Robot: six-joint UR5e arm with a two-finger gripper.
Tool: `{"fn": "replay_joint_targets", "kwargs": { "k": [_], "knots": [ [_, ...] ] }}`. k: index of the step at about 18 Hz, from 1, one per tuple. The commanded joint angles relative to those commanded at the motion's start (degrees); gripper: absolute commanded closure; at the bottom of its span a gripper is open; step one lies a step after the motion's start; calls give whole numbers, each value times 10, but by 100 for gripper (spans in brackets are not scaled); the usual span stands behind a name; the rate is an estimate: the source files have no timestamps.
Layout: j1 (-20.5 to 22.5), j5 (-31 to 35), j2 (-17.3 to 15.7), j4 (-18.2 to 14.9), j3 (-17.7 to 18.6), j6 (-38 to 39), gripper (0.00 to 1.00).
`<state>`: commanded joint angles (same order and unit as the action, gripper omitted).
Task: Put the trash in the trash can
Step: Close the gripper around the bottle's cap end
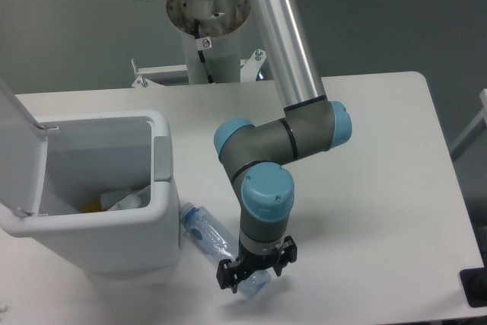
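Beside the bin (114, 249), the bottle (221, 247) lies on the table (373, 211), cap toward the bin, long axis running down-right. Spread fingers (255, 273) straddle its far end, not yet pinching.

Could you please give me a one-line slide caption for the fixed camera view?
UR5e gripper positioned over the base end of the plastic bottle lying beside the open trash can.
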<state>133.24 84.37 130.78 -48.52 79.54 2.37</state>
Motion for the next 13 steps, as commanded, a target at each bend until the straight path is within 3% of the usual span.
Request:
{"fn": "replay_joint_targets", "kwargs": {
  "k": [11, 13],
  "knots": [
    [-4, 25, 19, 1, -5, 4, 1],
    [-4, 25, 18, 0, -5, 10, 16]
  ]
}}
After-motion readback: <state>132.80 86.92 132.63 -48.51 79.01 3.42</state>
